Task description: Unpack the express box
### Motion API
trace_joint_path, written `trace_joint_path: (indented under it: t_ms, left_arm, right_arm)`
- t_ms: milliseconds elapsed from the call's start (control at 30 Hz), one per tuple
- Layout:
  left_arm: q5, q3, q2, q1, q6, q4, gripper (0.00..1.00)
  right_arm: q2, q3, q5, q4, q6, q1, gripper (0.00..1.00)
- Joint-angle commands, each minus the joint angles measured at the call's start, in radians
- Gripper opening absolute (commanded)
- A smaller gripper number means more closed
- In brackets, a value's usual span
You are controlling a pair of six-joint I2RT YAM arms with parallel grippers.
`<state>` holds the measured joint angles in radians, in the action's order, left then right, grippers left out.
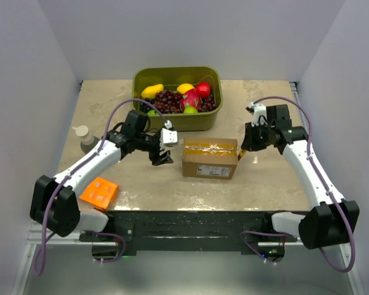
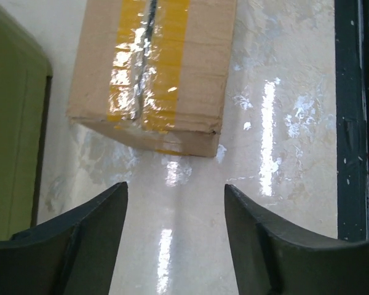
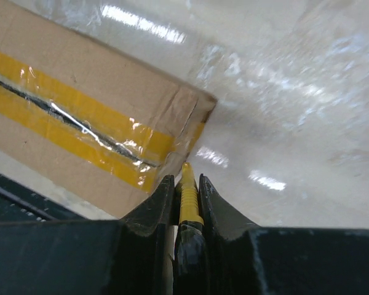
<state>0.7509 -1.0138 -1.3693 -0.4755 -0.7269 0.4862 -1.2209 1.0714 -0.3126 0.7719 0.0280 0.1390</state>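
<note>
The express box (image 1: pixel 210 158), brown cardboard with glossy yellow tape along its top seam, lies in the middle of the table. A dark slit runs along the taped seam (image 3: pixel 80 126). My right gripper (image 1: pixel 244 150) is at the box's right end, shut on a yellow-tipped cutter (image 3: pixel 188 195). The cutter's tip is beside the box's taped end corner (image 3: pixel 190 117). My left gripper (image 1: pixel 163 153) is open and empty, just left of the box. In the left wrist view the box (image 2: pixel 154 67) lies ahead of the spread fingers (image 2: pixel 92 233).
A green bin (image 1: pixel 204 120) of toy fruit stands behind the box; its wall shows in the left wrist view (image 2: pixel 12 135). A flat orange box (image 1: pixel 99 192) lies at the near left. A small bottle (image 1: pixel 84 139) stands at the left edge. The black front rail (image 2: pixel 357 123) is nearby.
</note>
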Motion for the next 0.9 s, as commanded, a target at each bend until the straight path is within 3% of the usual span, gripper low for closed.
trace_joint_path:
  t_ms: [0,133,167,333,467,500,567,600,633,667,733,867]
  left_arm:
    - [0.045,-0.012,0.047,0.075,0.107,-0.017,0.72]
    - [0.129,-0.058,0.036,0.089,0.100,0.006,0.80]
    - [0.142,-0.062,0.032,0.089,0.100,0.002,0.99]
    - [0.176,-0.152,-0.043,0.048,0.063,-0.015,1.00]
    - [0.215,-0.161,-0.092,0.044,0.135,-0.165,1.00]
    - [0.225,-0.160,-0.103,0.055,0.148,-0.193,1.00]
    - [0.252,-0.157,-0.138,0.084,0.237,-0.291,1.00]
    - [0.263,-0.155,-0.152,0.125,0.288,-0.346,1.00]
    - [0.287,-0.134,-0.174,0.147,0.432,-0.419,1.00]
    - [0.301,-0.117,-0.186,0.167,0.513,-0.609,1.00]
    - [0.336,-0.115,-0.238,0.210,0.698,-0.737,0.97]
    - [0.481,-0.215,-0.373,0.222,0.880,-0.848,0.82]
  right_arm:
    - [0.009,0.218,0.113,-0.039,0.148,-0.013,0.00]
    - [-0.008,0.340,0.072,-0.111,0.314,-0.059,0.00]
    - [-0.047,0.372,0.047,-0.109,0.328,-0.074,0.00]
    - [-0.163,0.600,-0.395,-0.091,0.378,-0.124,0.00]
    - [-0.195,0.634,-0.519,-0.083,0.466,-0.032,0.00]
    - [-0.215,0.656,-0.507,-0.051,0.552,0.047,0.00]
    - [-0.244,0.720,-0.459,0.009,0.560,0.114,0.00]
    - [-0.270,0.740,-0.470,0.007,0.485,0.132,0.00]
    - [-0.285,0.760,-0.482,0.007,0.446,0.132,0.00]
    - [-0.299,0.783,-0.503,0.029,0.429,0.132,0.00]
    - [-0.333,0.864,-0.525,0.137,0.472,0.132,0.00]
    - [-0.367,0.959,-0.598,0.282,0.547,0.134,0.00]
